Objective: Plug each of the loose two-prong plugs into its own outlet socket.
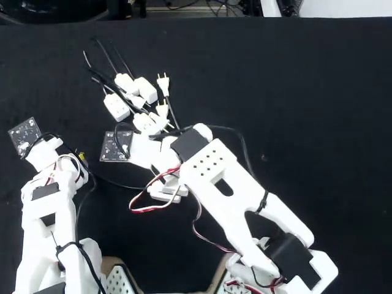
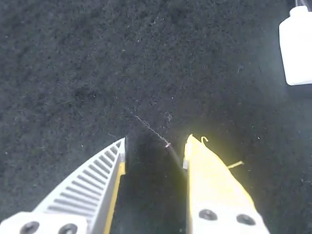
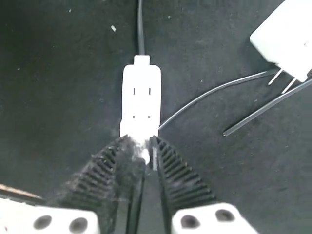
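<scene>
The right tool [image 3: 138, 146] is pinched shut on the near end of an outlet [image 3: 141, 97]. The outlet's long axis runs straight away from the tool, with its cord [image 3: 141, 24] leaving the far end and its slots facing up, empty. A plug [image 3: 285, 39] lies near, prongs bare. From above, the cluster sits at about 11 o'clock from the centre of the bench [image 1: 306, 92]. There a small plug [image 1: 163, 81] points its prongs to 12 o'clock. The left tool [image 2: 155, 146] is partly open, holding nothing. Judging by this, nothing is plugged in yet and every insertion is left.
</scene>
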You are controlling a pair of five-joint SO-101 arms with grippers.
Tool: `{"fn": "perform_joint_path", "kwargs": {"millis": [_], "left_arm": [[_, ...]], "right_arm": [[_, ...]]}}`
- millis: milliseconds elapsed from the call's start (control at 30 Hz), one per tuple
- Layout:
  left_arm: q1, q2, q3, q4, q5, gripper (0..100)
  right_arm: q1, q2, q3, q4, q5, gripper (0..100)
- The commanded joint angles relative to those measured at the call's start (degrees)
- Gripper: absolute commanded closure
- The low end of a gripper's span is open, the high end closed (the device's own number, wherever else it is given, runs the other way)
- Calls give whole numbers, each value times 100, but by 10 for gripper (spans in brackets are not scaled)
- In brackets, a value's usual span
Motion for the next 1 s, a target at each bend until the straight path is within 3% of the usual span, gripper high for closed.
{"fn": "perform_joint_path", "kwargs": {"millis": [0, 333, 667, 967], "left_arm": [[75, -123, -66, -79, 53, 798], [75, -123, -66, -79, 53, 798], [75, -123, -75, -79, 53, 798], [75, -123, -75, -79, 53, 798]], "right_arm": [[-70, 215, -189, -211, 79, 988], [-53, 549, -198, -211, 475, 988], [607, 549, -163, -193, 431, 988], [185, 549, -136, -202, 167, 988]]}}
